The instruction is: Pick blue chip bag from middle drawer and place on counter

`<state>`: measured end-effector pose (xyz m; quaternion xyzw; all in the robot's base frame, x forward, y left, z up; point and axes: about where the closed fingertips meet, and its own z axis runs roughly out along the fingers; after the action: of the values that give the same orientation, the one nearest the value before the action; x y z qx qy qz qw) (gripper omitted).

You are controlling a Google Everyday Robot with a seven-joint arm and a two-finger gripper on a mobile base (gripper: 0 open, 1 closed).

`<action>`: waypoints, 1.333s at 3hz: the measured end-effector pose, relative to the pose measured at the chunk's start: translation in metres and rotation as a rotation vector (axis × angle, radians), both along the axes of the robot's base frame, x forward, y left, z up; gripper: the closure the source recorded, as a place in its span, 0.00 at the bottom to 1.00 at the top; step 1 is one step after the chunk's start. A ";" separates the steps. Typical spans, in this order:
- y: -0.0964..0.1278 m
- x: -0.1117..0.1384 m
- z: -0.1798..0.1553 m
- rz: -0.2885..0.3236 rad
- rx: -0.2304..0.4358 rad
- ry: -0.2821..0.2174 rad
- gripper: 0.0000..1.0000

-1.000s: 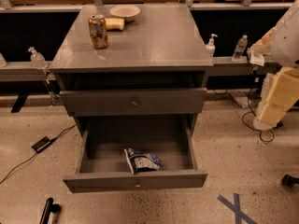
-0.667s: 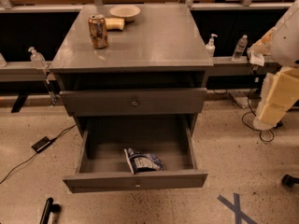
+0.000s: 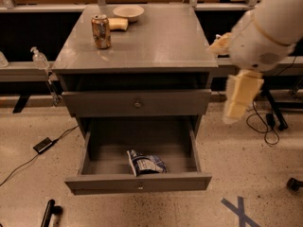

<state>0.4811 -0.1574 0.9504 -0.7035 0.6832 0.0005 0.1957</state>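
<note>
Lying crinkled in drawer [image 3: 109, 183], blue chip bag [image 3: 146, 163]; gripper [image 3: 233, 116] beside cabinet [image 3: 104, 103].

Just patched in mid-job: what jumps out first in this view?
The open drawer sits low at centre, with the blue bag lying near its front wall. The tool hangs at the right, outside the drawer and higher than the bag. On the counter, a can stands at back left.

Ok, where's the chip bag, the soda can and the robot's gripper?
blue chip bag [image 3: 146, 163], camera view, crinkled middle.
soda can [image 3: 101, 31], camera view, its side.
gripper [image 3: 239, 103], camera view, pale body, right of the counter [image 3: 156, 37].
</note>
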 end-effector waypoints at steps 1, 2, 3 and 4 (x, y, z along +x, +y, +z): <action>0.107 0.039 -0.050 0.317 -0.038 -0.058 0.00; 0.155 0.050 -0.123 0.412 -0.103 0.031 0.00; 0.157 0.050 -0.125 0.421 -0.108 0.036 0.00; 0.158 0.053 -0.140 0.452 -0.148 0.049 0.00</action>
<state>0.5345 0.0006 0.8108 -0.8507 0.5113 0.0114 0.1218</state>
